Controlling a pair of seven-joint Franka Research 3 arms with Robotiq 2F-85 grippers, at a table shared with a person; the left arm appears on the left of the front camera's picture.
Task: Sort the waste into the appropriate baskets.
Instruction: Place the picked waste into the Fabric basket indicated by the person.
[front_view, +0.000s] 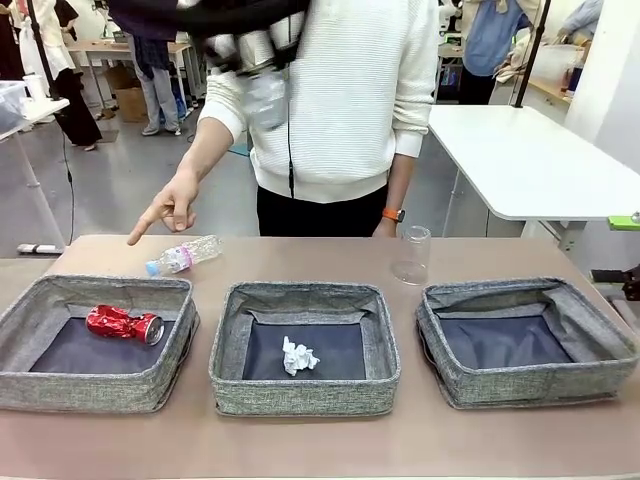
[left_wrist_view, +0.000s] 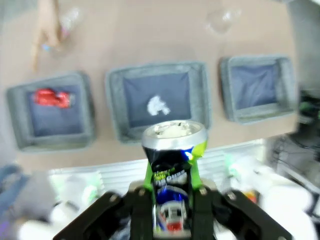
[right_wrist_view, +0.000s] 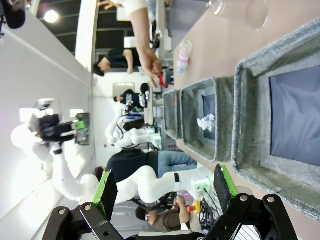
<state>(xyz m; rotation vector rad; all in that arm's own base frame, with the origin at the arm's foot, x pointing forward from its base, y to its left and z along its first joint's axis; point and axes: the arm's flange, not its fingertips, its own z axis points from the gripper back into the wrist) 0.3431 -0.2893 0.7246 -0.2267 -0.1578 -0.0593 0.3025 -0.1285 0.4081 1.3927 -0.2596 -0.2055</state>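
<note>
One dark printed can (left_wrist_view: 172, 150) sits clamped upright in the left tool (left_wrist_view: 171, 175) high over the surface (left_wrist_view: 150, 30), probably best carried above the left basket (left_wrist_view: 50, 140) holding the crushed red can (left_wrist_view: 50, 97) and let go low, while the right tool (right_wrist_view: 164, 189) gapes released.

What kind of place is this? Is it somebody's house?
Probably a robot lab or workshop, not a house. A robot's end effector grips a can, three grey sorting baskets wait in a row, and a white worktable and other people stand behind.
</note>
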